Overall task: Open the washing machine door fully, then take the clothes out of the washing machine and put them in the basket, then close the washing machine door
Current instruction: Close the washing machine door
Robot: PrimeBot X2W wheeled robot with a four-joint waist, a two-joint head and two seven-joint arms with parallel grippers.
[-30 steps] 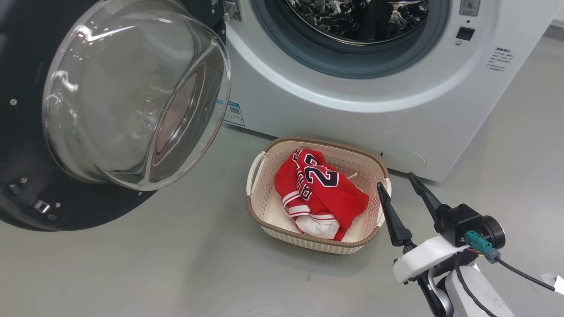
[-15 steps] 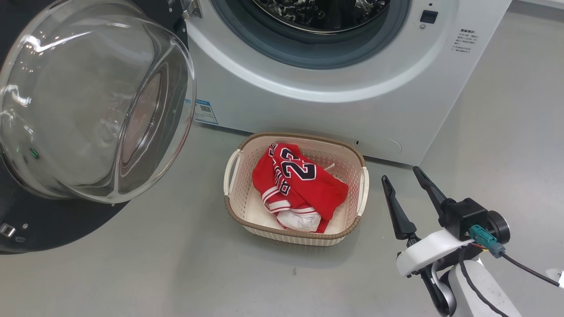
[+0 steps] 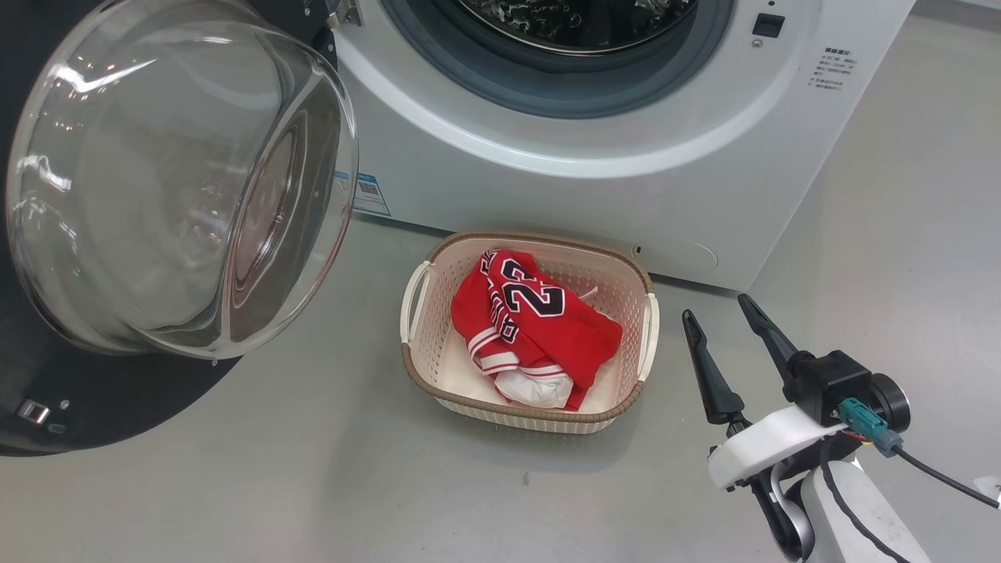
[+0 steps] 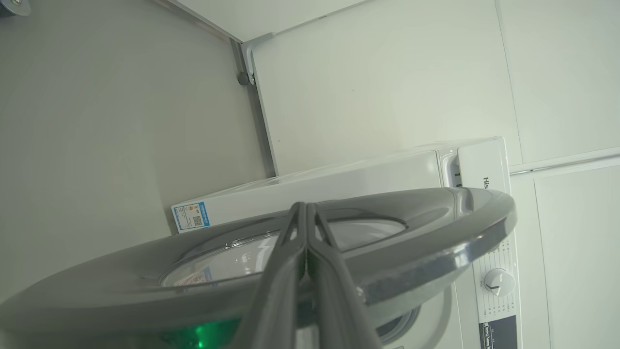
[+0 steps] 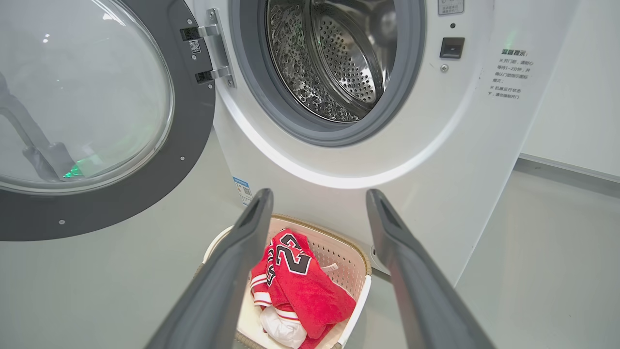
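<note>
**Head view: washer door wide open, red stuff sitting in the basket**

Closest to the robot, down at the lower right, the right gripper (image 3: 715,307) hangs over the grey floor (image 3: 313,485). Its two dark fingers are spread wide with nothing between them. It's just to the right of the basket (image 3: 500,421), not touching it.

The basket sits on the floor right in front of the washing machine (image 3: 547,195). The clothes (image 3: 547,336) are bunched up inside it, red jersey on top with the 23 facing up. A bit of white fabric pokes out at the near end.

Off to the left, the washing machine door (image 3: 102,407) stands open, its big glass bowl (image 3: 180,180) bulging out into the room. In the left wrist view the left gripper (image 4: 306,209) has its fingers pressed together and empty, on the outer side of the door's rim. Can't tell if it's actually touching the door. The right wrist view shows it as a dark shape through the glass.

Further back there's the metal hinge (image 5: 213,53), then the grey gasket (image 5: 271,111) ringing the opening, with the perforated steel drum (image 5: 339,63) deepest in. A small blue label (image 3: 367,194) sits low on the machine's front, next to the door.
</note>
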